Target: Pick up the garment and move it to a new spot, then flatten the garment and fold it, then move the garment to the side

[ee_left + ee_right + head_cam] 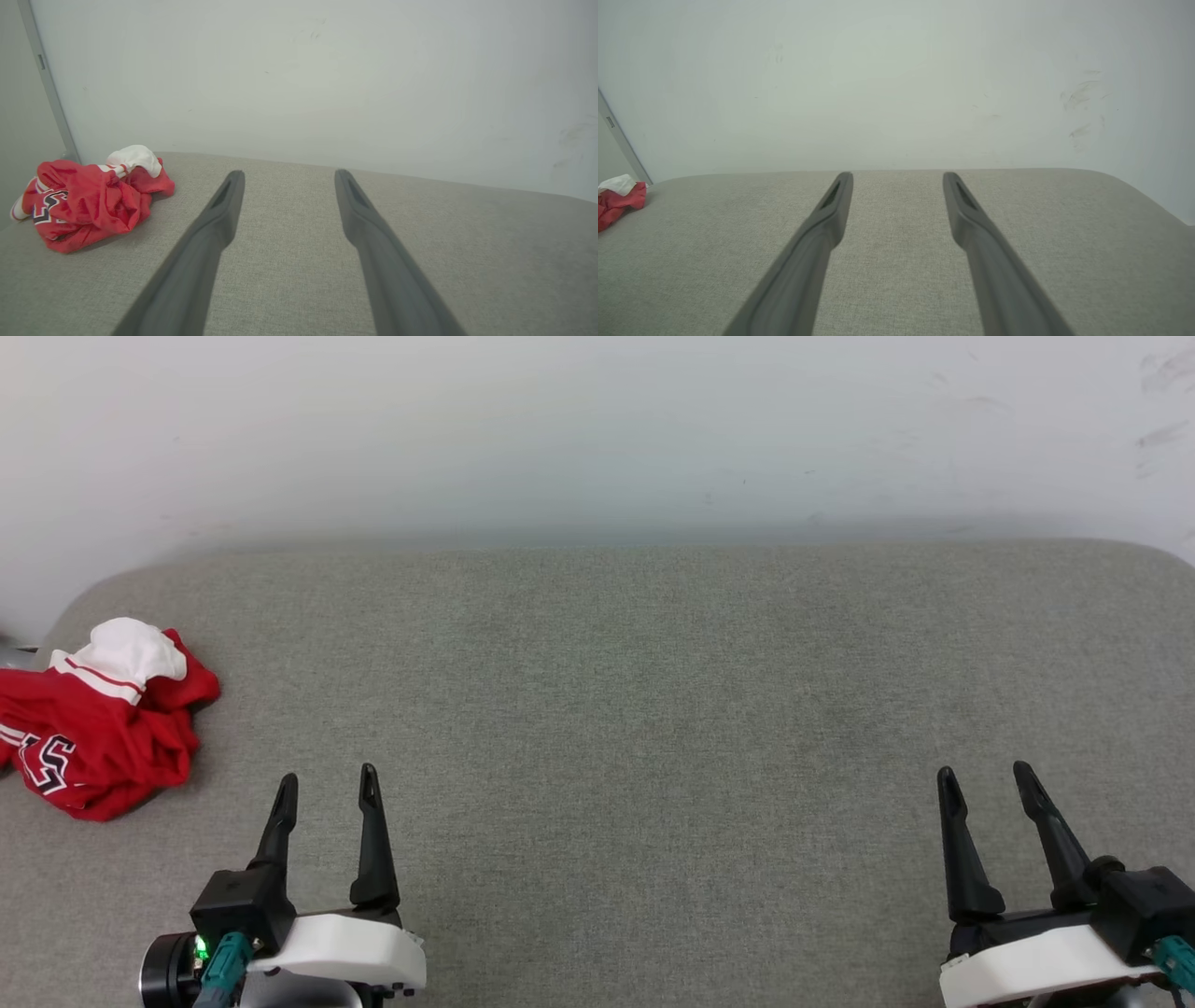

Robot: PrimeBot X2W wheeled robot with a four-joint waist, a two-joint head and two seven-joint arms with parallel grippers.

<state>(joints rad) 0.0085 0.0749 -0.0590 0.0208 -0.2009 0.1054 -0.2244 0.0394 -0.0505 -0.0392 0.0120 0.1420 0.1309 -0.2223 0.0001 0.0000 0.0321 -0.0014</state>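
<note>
a crumpled red garment lies in a heap at the far left edge of a wide grey fabric surface, on the robot's left; a white sleeve with red-and-white striped trim is bunched on top of the heap, on the side toward the wall; black lettering with a white outline shows on a fold at the heap's near left; part of the cloth runs past the left edge of the head view.

the left gripper is the closer of the two; it sits near the garment, to its right and closer to the robot, apart from the cloth; its two long dark fingers point toward the wall and stand spread, with bare grey fabric between them, holding nothing; in the left wrist view the heap lies off to the left of the fingers, by the surface's rounded back corner.

the right gripper is at the lower right of the head view, well apart from the garment, with most of the surface between them; its fingers are likewise spread and empty; in the right wrist view the garment is a small red and white patch at the far left edge.

behind the surface rises a plain pale wall with faint grey scuff marks toward the right; a thin grey vertical strip runs up the wall just behind the garment.
</note>
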